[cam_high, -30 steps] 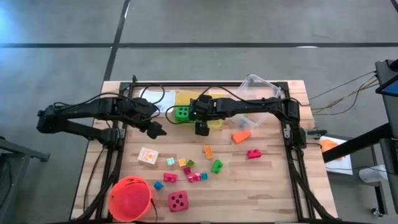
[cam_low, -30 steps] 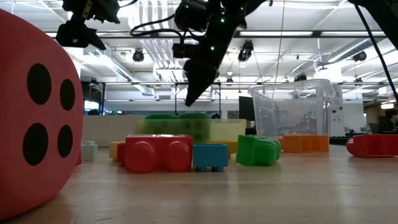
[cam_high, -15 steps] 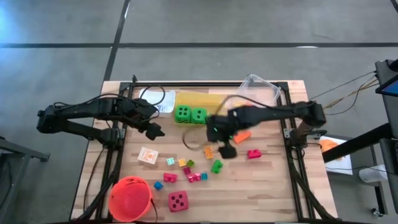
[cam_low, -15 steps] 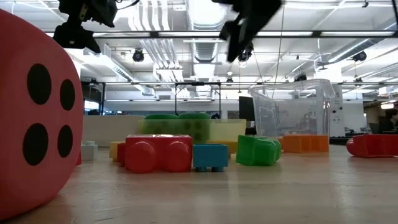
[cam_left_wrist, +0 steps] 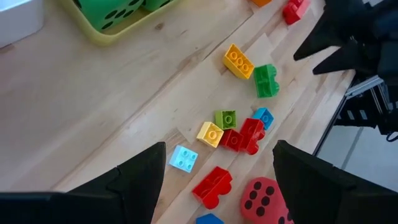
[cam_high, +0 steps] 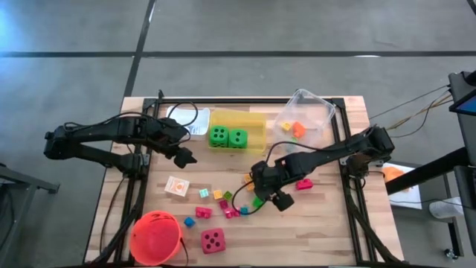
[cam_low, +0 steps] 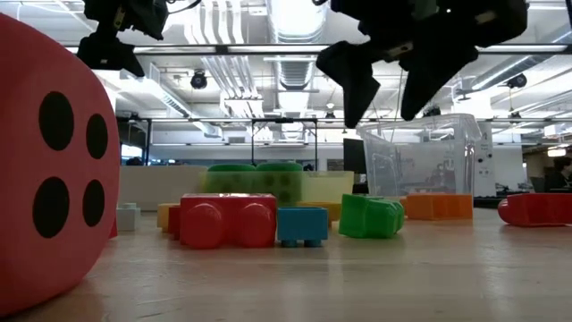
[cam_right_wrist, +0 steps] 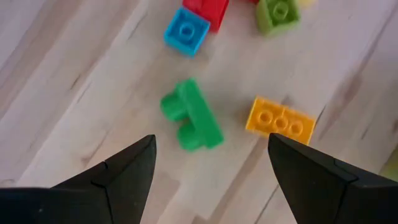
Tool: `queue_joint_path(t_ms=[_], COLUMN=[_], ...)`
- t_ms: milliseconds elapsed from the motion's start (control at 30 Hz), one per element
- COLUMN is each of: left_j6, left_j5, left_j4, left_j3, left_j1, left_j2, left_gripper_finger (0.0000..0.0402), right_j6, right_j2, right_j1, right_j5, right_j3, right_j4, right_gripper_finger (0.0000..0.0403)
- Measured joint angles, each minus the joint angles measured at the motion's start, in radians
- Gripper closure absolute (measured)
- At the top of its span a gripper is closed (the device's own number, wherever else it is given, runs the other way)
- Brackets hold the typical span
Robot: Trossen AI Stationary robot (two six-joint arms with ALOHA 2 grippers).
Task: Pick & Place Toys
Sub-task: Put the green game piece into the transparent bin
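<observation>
Right gripper (cam_high: 277, 195) hangs over the middle of the table, fingers spread, nothing between them. Green block (cam_right_wrist: 189, 115) lies on the wood straight ahead of its fingertips, just beyond them in the right wrist view; in the high view it sits at the gripper's left edge, partly covered. The block is oblong, and its long axis runs slantwise across the gap between the fingers, neither square to it nor in line. Judgement: green block looks the likely next pick; the wrist may need a small turn so the fingers close across the narrow sides, then a drop straight down.

Yellow block (cam_right_wrist: 279, 121) lies just beside green, apart from it. A blue block (cam_right_wrist: 186, 31) and red block (cam_right_wrist: 208, 7) lie a bit farther left with the rest of the small cluster. Risk: a finger could nudge yellow on the way down.

Left gripper (cam_high: 184, 155) waits raised over the left side, fingers spread, empty, well apart from green; the right arm is clearly nearer.

Two green dice (cam_high: 227, 137) sit in the yellow bin (cam_high: 254, 120) at far centre. Pink-red die (cam_high: 213, 240) is near, beside the bucket (cam_high: 155, 237). Card (cam_high: 176, 186) lies left of the cluster.
</observation>
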Motion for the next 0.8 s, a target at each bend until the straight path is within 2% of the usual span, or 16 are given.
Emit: queue_joint_path(t_ms=[100, 233, 500, 800], left_j6=[0.0, 0.0, -0.026, -0.027], left_j5=[0.0, 0.001, 0.01, 0.019], left_j4=[-0.001, 0.0, -0.001, 0.0], left_j3=[0.0, 0.0, 0.0, 0.0], left_j1=[0.0, 0.0, 0.0, -0.001], left_j2=[0.0, 0.0, 0.0, 0.0], left_gripper_finger=[0.0117, 0.0117, 0.0117, 0.0117], right_j6=[-0.011, -0.029, -0.11, -0.183], right_j2=[0.003, 0.041, 0.129, 0.202], right_j1=[0.0, 0.006, 0.052, 0.052], right_j5=[-0.007, -0.02, -0.027, -0.007], right_j3=[-0.028, -0.039, -0.013, -0.012], right_j4=[0.099, 0.127, 0.126, 0.143], right_gripper_finger=[0.01, 0.01, 0.01, 0.01])
